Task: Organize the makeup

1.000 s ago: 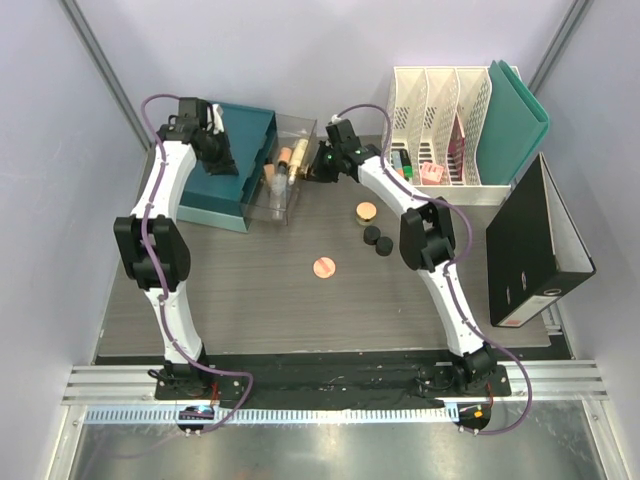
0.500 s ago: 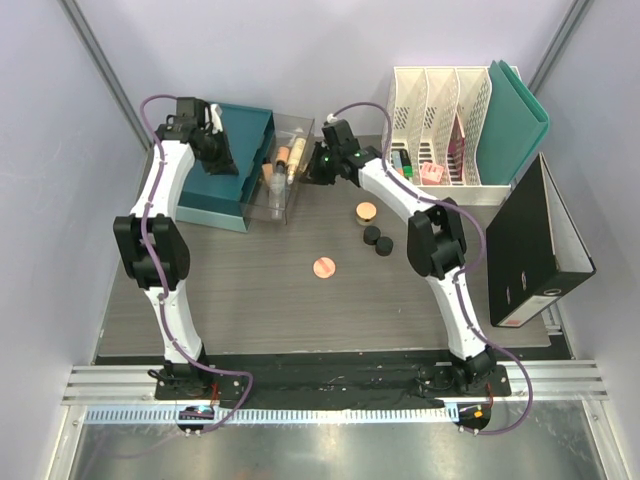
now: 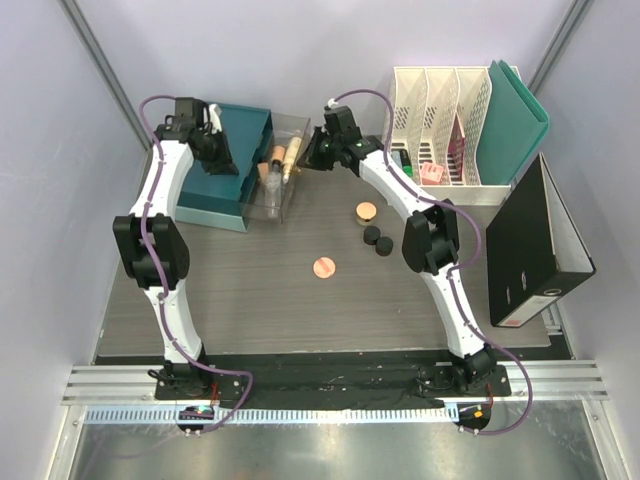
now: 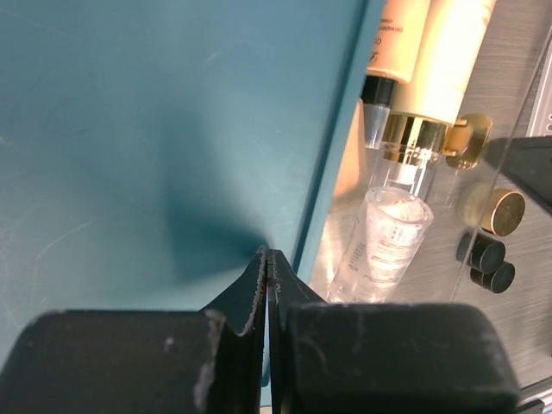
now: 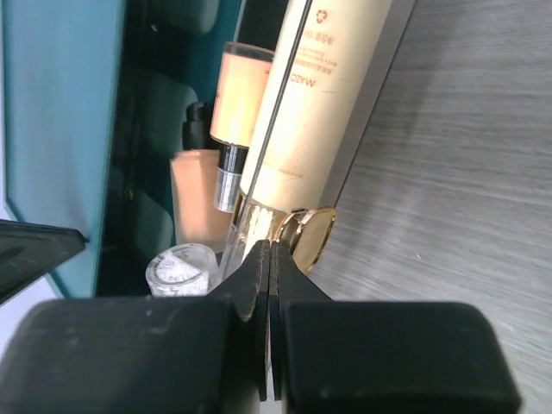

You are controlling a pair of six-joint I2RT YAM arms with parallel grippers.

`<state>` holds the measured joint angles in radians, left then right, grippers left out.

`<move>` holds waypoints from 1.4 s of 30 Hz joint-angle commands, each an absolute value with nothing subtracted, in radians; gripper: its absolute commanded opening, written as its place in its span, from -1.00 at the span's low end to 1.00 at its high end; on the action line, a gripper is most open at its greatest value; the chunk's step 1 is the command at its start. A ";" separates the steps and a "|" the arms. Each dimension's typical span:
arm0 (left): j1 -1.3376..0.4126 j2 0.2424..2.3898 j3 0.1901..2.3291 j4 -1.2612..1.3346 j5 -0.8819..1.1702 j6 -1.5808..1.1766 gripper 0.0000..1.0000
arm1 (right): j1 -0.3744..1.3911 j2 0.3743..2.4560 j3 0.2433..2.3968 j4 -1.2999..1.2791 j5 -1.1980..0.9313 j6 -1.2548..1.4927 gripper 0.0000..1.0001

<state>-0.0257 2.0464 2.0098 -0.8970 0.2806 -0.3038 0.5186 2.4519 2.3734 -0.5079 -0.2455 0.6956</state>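
Note:
A clear box (image 3: 283, 168) holds a cream bottle (image 5: 323, 95) with a gold cap (image 5: 312, 237), a peach bottle (image 5: 240, 95), a tan bottle (image 5: 194, 203) and a clear tube (image 5: 181, 267). My right gripper (image 3: 312, 155) is shut and empty, with its tips (image 5: 271, 250) at the box's right wall by the gold cap. My left gripper (image 3: 222, 160) is shut and empty, with its tips (image 4: 267, 259) over the teal tray (image 4: 155, 129) near its right edge. On the table lie a tan jar (image 3: 366, 212), two black jars (image 3: 377, 240) and a round pink compact (image 3: 323, 266).
White file holders (image 3: 445, 125) with markers and a pink thing stand at the back right, next to a teal folder (image 3: 515, 120). A black binder (image 3: 535, 245) lies at the right edge. The teal tray (image 3: 225, 190) stands left of the clear box.
My right gripper has risen at the clear box's right side. The box with its bottles has shifted slightly left. The left arm has not moved.

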 commanded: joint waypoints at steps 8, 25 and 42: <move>-0.021 2.094 1.990 -0.965 0.301 -0.262 -1.00 | 0.563 2.549 2.513 -0.353 -0.313 0.796 -0.98; -0.018 1.907 1.899 -0.720 -0.091 -0.337 -1.00 | 0.595 2.455 2.367 -0.192 -0.371 0.816 -0.98; 0.037 1.835 1.749 -0.439 -0.454 -0.457 -0.95 | 0.577 2.424 2.321 -0.166 -0.436 0.827 -0.98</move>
